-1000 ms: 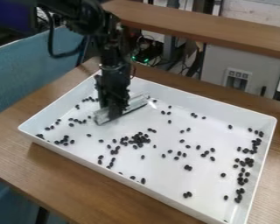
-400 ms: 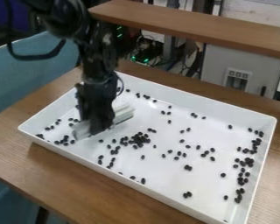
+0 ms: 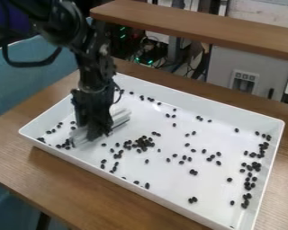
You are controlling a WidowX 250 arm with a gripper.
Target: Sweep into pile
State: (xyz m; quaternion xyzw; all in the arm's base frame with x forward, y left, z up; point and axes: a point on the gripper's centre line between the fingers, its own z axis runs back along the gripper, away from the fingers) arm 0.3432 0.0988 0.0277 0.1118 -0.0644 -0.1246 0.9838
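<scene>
A gripper (image 3: 95, 135), apparently pinching a pale bar (image 3: 120, 118), hangs low in a white tray (image 3: 231, 114) strewn with dark beans (image 3: 142, 143) on a tabletop (image 3: 44, 166).

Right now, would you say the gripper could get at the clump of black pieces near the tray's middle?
Probably yes: the gripper and its pale blade are near the clump, with just a few loose pieces between.

Your black beans (image 3: 142, 143) lie scattered across the white tray (image 3: 231, 113), in several loose groups.
You have the densest clump near the middle, a ragged band along the right-hand wall, and strays between; your pale, straight-edged sweeper (image 3: 120, 117) sits slantwise in the left part, just beside a few beans.
</scene>
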